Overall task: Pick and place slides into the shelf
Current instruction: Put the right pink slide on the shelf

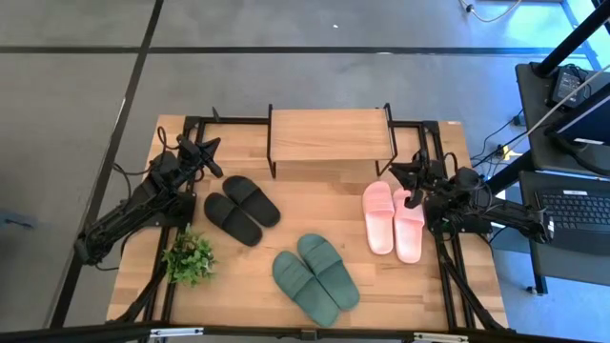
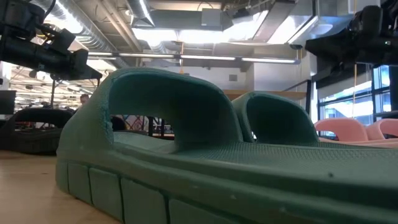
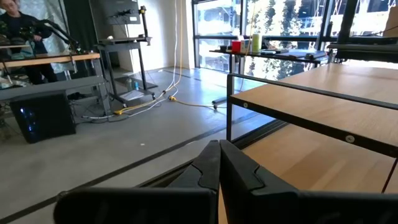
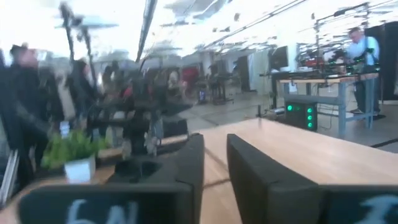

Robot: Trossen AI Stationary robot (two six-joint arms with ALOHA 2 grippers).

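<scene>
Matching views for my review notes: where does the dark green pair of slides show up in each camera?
High view: green slides lie at the table's front centre, side by side, angled.
Low view: they fill the foreground, straps arching up close to the lens.
Left wrist view: not in it; only the shelf shows.
Right wrist view: not in it.
Shared landmark: the pink slides sit right of the green pair in both high and low views.

One camera hangs above me, looking straight down on the whole worktop point(image 1: 315, 205). Another sits at worktop height, hard against the green slides point(image 2: 186, 155), facing the room. My left wrist camera looks past the shelf point(image 3: 323, 106); my right looks across the worktop at the plant point(image 4: 73, 152). The overhead view shares all of these.
</scene>
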